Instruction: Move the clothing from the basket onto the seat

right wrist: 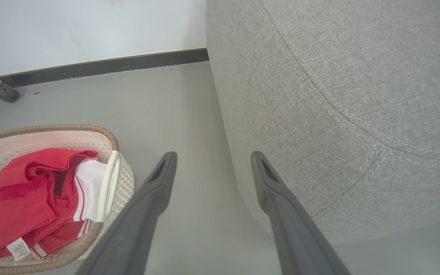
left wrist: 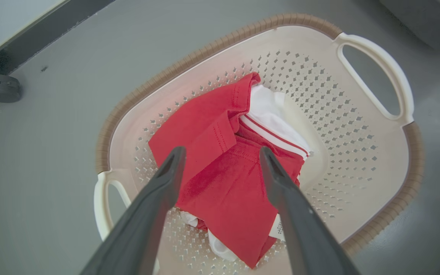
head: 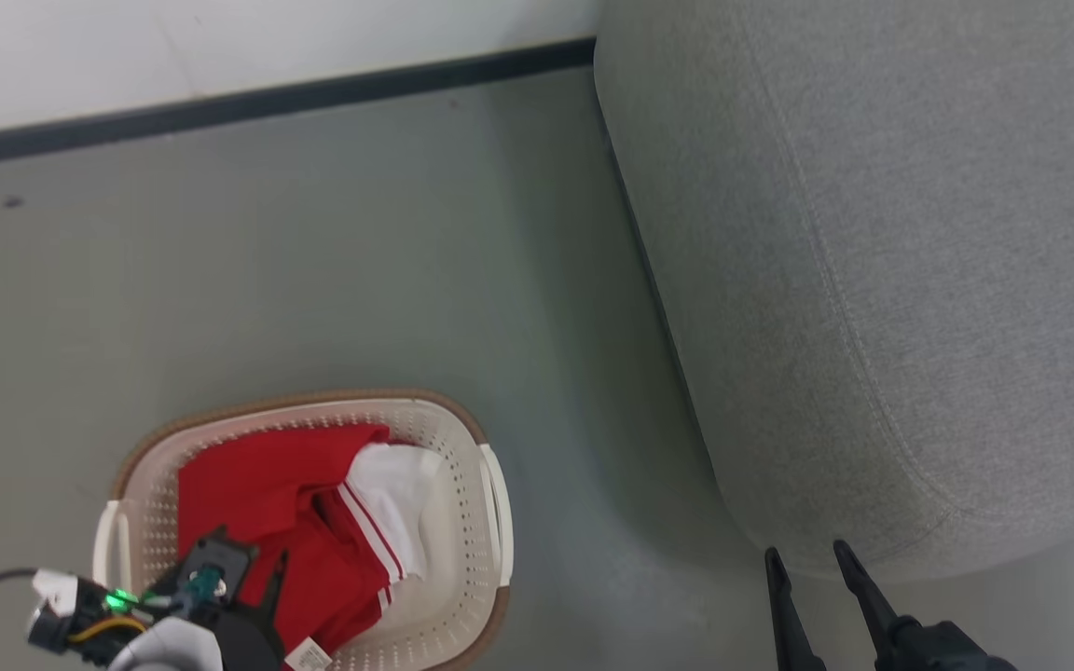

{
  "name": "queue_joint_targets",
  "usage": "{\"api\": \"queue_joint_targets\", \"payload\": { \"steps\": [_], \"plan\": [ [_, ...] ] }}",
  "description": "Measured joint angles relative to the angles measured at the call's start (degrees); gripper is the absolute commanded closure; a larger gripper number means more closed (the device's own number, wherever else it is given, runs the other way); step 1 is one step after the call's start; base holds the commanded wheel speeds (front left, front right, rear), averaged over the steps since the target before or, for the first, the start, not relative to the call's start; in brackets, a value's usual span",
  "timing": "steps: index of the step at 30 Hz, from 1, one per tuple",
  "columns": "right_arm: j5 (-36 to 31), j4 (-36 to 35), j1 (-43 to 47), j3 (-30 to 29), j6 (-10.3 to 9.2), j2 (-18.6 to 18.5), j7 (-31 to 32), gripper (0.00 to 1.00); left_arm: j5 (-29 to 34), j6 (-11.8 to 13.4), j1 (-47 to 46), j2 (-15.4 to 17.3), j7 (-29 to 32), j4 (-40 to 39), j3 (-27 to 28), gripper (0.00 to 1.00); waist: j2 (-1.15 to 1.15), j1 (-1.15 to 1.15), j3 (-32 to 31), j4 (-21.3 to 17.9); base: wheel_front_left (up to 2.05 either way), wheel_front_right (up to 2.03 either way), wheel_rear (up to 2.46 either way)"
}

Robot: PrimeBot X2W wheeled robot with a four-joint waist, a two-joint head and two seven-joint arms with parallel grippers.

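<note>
Head view, going from the left: what first?

Left gripper [left wrist: 222, 152], poised straight over the basket [head: 313, 403], fingers spread wide, gripping nothing, tips just above the clothing [left wrist: 204, 126].

And the clothing itself?

Crumpled red heap with a white panel and striped trim, wholly inside the basket, white label [right wrist: 18, 249] poking out at the edge.

Handling, at a guess?

Probably light, soft and limp. No shape of its own, so likely to sag, unfold and trail once lifted. Hardly fragile; knit cloth, not slippery by the look of it.

Where to take hold?

Best at the raised red fold mid-heap, lying between the fingertips in the left wrist view. Pinch deep enough to gather several layers, clear of the basket's perforated wall. Avoid the loose white edge: likely to slip free or lift one layer alone.

Further right of the basket?

Bare grey floor [head: 462, 280], then the seat [head: 873, 280], well apart from the basket. Right gripper [head: 805, 552] last, right of the basket, just beside the seat's near corner, fingers parted, empty as well.

Progress?

Judged barely begun: no garment out of the basket yet.
</note>
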Motion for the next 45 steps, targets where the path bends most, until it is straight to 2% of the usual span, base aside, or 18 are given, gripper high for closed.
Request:
{"api": "queue_joint_targets", "payload": {
  "steps": [4,11,21,36,45],
  "plan": [
    [0.00,-1.54,-1.57,0.82,-0.52,0.08,-0.01,0.00,1.88,-1.20,-4.63,1.64,2.19,1.43,-1.91,0.00,0.00,0.00,3.54,-0.64,0.00,0.00,0.00],
    [0.94,-2.80,-4.55,3.88,-1.53,0.13,-0.01,0.00,3.21,-1.72,-9.64,3.34,4.98,5.00,-4.63,0.00,0.01,0.00,9.50,-1.44,0.00,0.00,0.00],
    [3.15,-3.69,-6.67,7.08,-2.97,0.14,-0.01,0.00,4.03,-2.19,-12.90,3.15,7.81,9.82,-8.31,0.00,0.00,-0.01,14.89,-1.89,0.00,0.00,0.00],
    [4.07,-5.63,-8.78,10.73,-3.54,0.13,-0.02,0.00,5.02,-2.20,-20.54,4.17,10.05,14.67,-12.80,0.00,0.00,-0.02,21.07,-2.92,0.00,0.00,0.00],
    [4.01,-7.43,-8.82,10.69,-3.97,0.14,-0.02,0.00,5.25,-2.20,-24.94,4.48,11.40,17.06,-15.06,0.00,0.00,-0.01,25.25,-3.87,0.00,0.00,0.00]
  ]
}}
